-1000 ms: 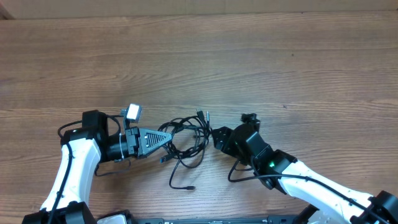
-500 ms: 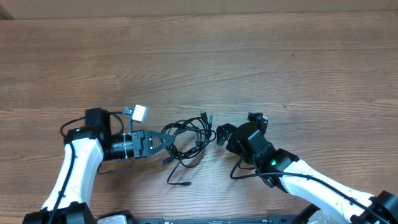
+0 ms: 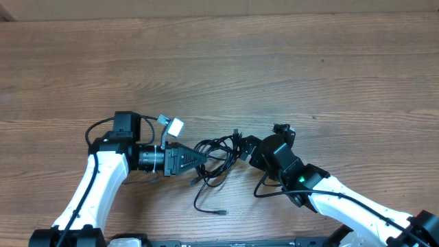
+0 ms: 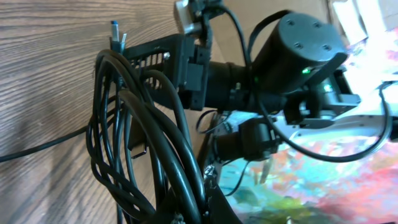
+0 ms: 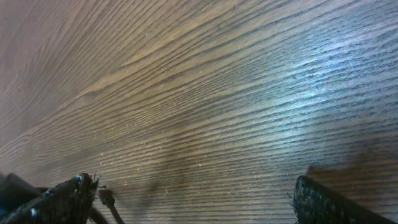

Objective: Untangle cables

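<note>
- My left gripper (image 3: 200, 160) is clenched on the cables (image 3: 218, 152). In the left wrist view the black strands rise from between my fingers at the bottom edge and loop up the left half of the frame.
- At the top of those loops a blue-tipped plug (image 4: 115, 30) pokes upward, in the upper left of that view.
- My right gripper (image 3: 261, 137) is spread wide and grasps nothing. In the right wrist view its two fingertips sit in the lower left and lower right corners, with bare wood between them.
- A small cable end (image 5: 107, 199) lies just beside the lower-left fingertip. I cannot tell whether it touches.
- Seen from overhead, the cables form a tangle in the lower middle of the frame, between my two grippers. One loose strand trails down to a loose plug (image 3: 219, 214) near the bottom edge.
- A green light (image 3: 300, 180) glows on my right arm, lower right of centre.
- The table (image 3: 274, 68) is brown wood with the grain running side to side. In the right wrist view it carries a pale sheen towards the upper right.
- A paler strip (image 3: 206, 8) runs along the top edge of the overhead frame.
- In the lower right of the left wrist view lies a brightly coloured, patchy surface (image 4: 360, 186). I cannot tell what it is.
</note>
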